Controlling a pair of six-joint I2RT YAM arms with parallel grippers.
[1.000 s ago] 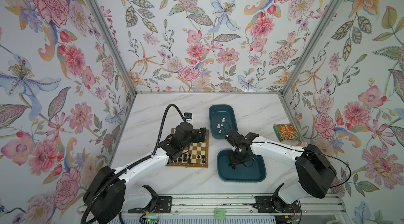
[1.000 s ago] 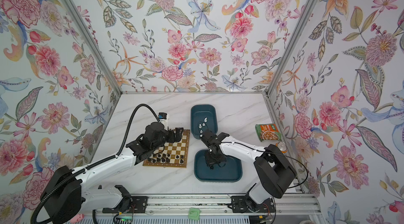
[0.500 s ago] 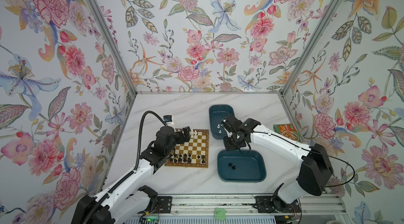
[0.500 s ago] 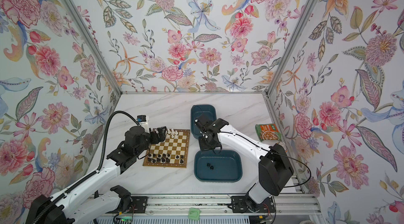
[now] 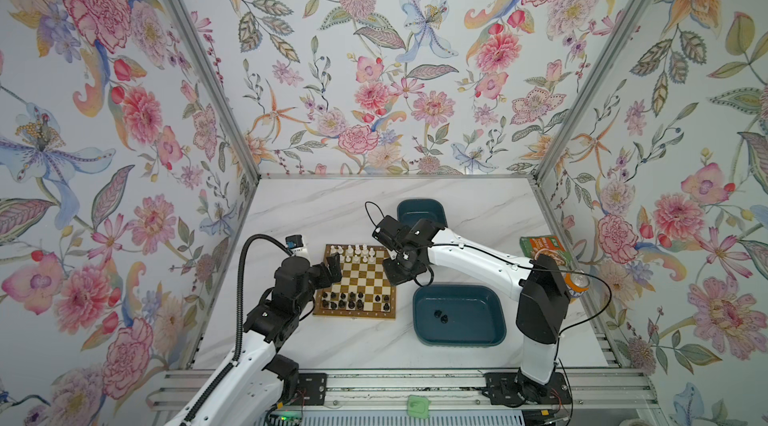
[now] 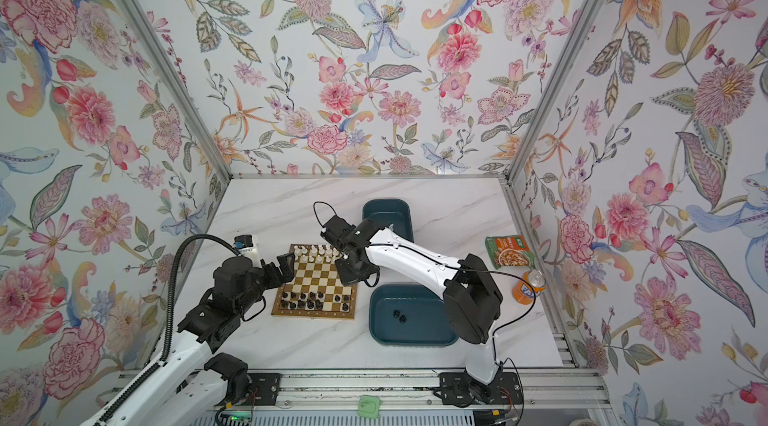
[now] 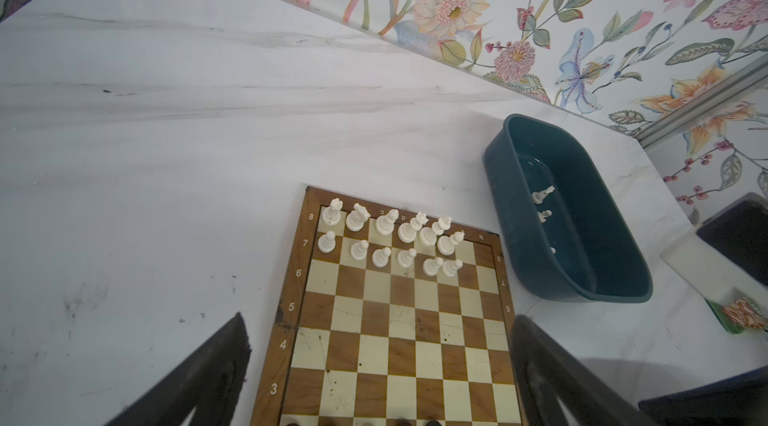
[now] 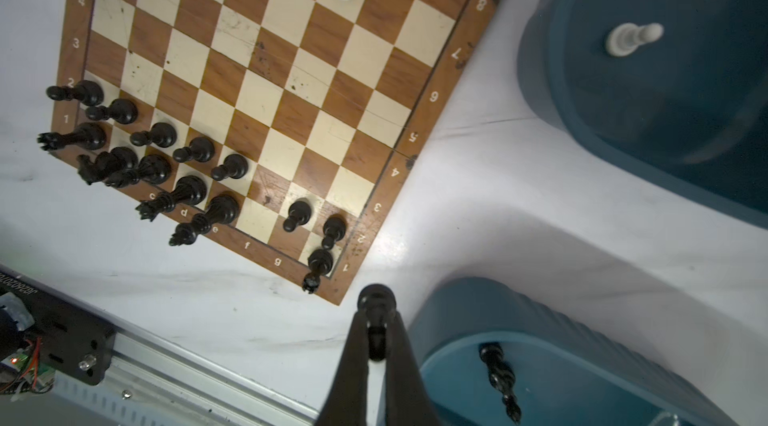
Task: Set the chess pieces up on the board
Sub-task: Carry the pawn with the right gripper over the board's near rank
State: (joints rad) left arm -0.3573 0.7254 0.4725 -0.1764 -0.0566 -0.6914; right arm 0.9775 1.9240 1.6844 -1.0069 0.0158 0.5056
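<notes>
The board [image 5: 356,278] lies mid-table, with white chess pieces [image 5: 355,253] on its two far rows and black chess pieces [image 5: 353,300] on its two near rows. My right gripper [image 8: 376,322] is shut on a small black piece [image 8: 376,299]. In a top view this gripper [image 5: 395,274] hangs over the board's right edge. My left gripper [image 7: 378,318] is open and empty. It sits at the board's left edge in both top views [image 5: 332,268] [image 6: 284,266]. Two black pieces [image 5: 440,315] lie in the near tub [image 5: 457,338].
The far teal tub [image 7: 498,178] holds a few white pieces [image 7: 542,195]; the right arm partly covers it in a top view. A green food packet [image 5: 540,245] and an orange can [image 6: 528,286] stand at the table's right side.
My right gripper rose out of the near tub with a black piece and swung to the board's right edge. My left gripper drew back from over the board to its left edge, still open.
</notes>
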